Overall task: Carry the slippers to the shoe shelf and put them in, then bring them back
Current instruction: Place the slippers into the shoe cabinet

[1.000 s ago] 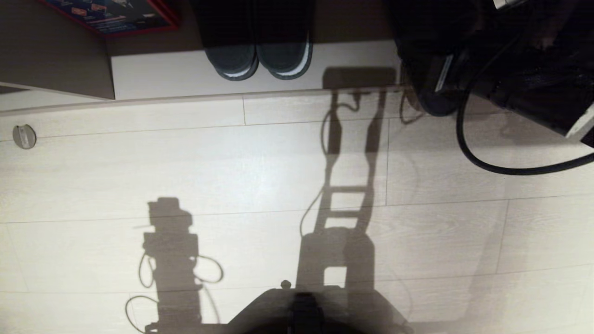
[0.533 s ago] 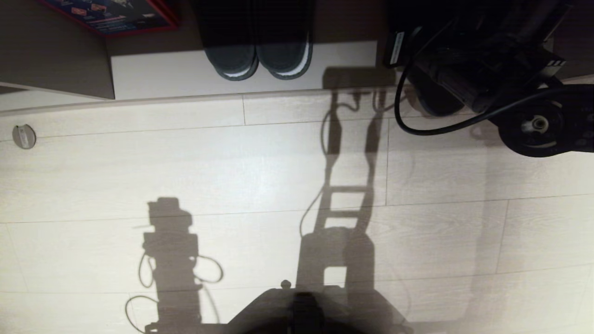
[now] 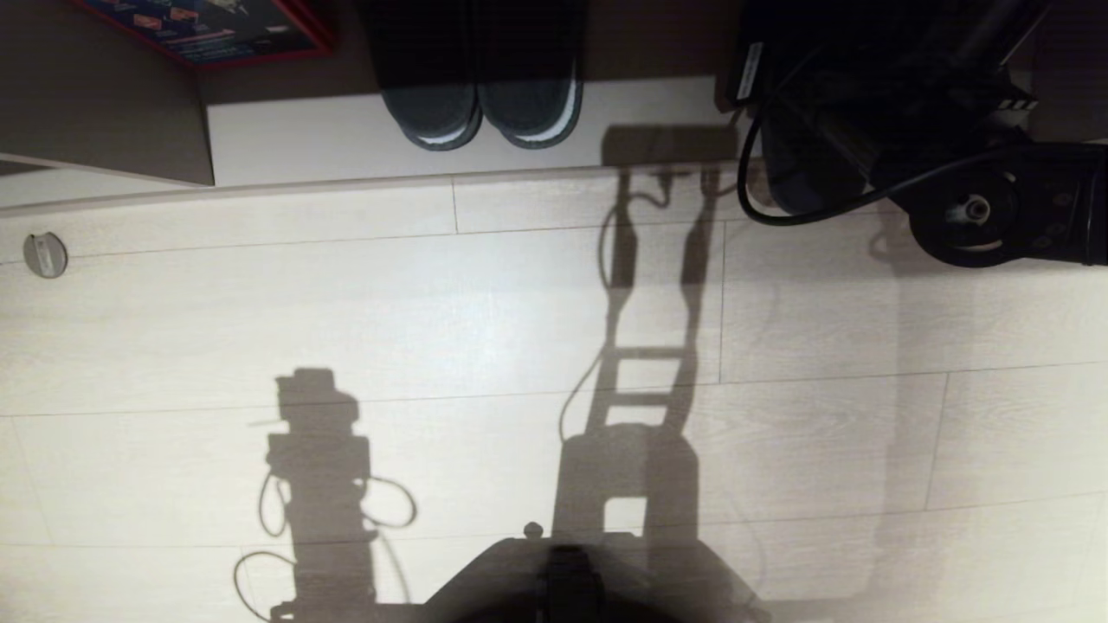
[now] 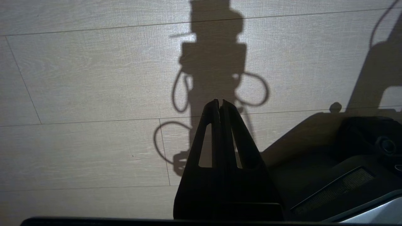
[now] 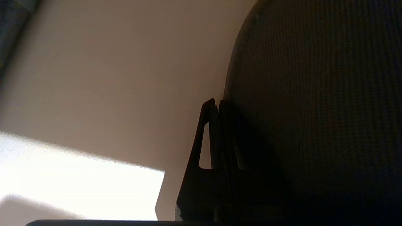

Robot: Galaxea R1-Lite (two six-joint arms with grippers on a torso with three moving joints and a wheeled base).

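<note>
A: What does the head view give you?

B: Pale plank floor (image 3: 485, 346) with the robot's own shadow across it. At the top runs the shoe shelf (image 3: 346, 138), its light base lip facing us. A dark pair of slippers with pale rims (image 3: 482, 95) sits inside, toes at the lip. A red-edged box (image 3: 216, 30) lies in the compartment to the left.

A: And the right arm?

B: It reaches in at the upper right, black and cabled, over the shelf's right end. A rounded grey-blue toe shows under it at the lip: one of the slippers (image 3: 809, 186). The right tool itself is hidden in that dark mass.

A: Left wrist view?

B: The left tool (image 4: 220, 103) hangs over bare floor, fingers pressed together, empty. The robot's dark base is beside it.

A: Right wrist view?

B: The right tool (image 5: 216, 103) is closed tight, its tips against the edge of a dark woven surface that fills the side beyond it, most likely the slipper. Whether it pinches that fabric or only touches it, I cannot tell. Behind is the pale shelf board, partly sunlit.
</note>
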